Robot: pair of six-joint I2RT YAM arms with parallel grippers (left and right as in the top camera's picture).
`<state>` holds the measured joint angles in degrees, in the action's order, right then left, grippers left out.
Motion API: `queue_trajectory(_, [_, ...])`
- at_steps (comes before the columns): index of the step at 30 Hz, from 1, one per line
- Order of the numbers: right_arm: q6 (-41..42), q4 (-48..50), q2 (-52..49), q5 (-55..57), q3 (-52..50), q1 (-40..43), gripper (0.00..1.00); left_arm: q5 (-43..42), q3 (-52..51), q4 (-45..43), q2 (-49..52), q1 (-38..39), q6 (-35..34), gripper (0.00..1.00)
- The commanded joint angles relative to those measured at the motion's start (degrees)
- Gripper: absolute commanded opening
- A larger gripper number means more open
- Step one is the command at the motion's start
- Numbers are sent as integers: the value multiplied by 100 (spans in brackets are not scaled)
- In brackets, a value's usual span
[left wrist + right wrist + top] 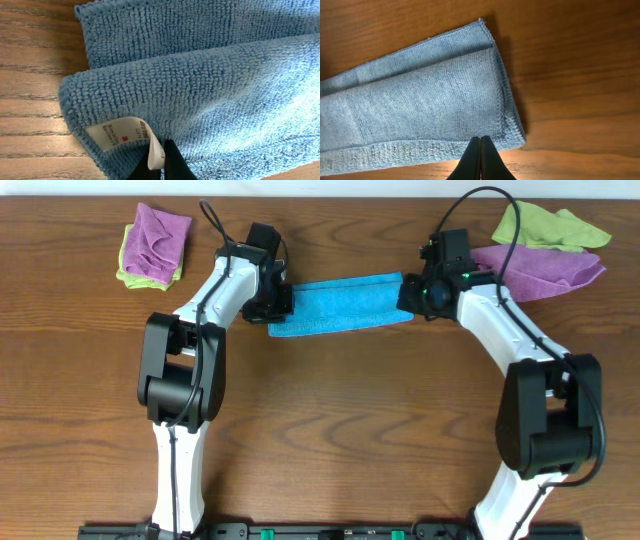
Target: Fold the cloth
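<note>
Looks like a robot lab bench [330, 430]. Left arm [185, 370] and right arm [540, 410], white and black, stand on a black rail [330, 532] at the bench's near edge; cables [212, 222] loop over them. Purple-and-green cloths: left pile [153, 242] at the far-left corner, right pile [540, 265] at the far-right.

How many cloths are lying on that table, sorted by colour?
Blue cloth: 1
Purple cloths: 2
Lime-green cloths: 2
Total: 5
</note>
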<state>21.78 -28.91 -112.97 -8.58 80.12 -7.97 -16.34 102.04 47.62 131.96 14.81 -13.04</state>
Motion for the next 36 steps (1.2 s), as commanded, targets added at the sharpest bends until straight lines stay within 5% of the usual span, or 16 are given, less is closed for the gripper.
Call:
queue_trajectory(1, [-153, 162, 166, -527, 13, 555, 1, 195, -170, 98, 186, 20, 127, 6])
queue_trajectory(2, [-160, 243, 153, -929, 13, 741, 6, 195, -170, 98, 186, 20, 127, 6])
queue_trajectory(4, [-201, 396, 81, -2085, 13, 1233, 56, 192, -170, 94, 186, 20, 127, 6])
queue_trajectory(6, [-439, 413, -4, -3027, 13, 1554, 80, 192, -170, 96, 186, 20, 125, 6])
queue_trajectory(10, [-1027, 74, -186, -3501, 13, 1679, 99, 140, -170, 35, 186, 22, 125, 6])
queue_trajectory(24, [-446, 1255, -1056, -3967, 13, 1362, 99, 127, -170, 13, 186, 22, 127, 6])
queue_trajectory(36, [-186, 1285, -1585, -3945, 13, 905, 92, 79, -170, -7, 186, 22, 127, 6])
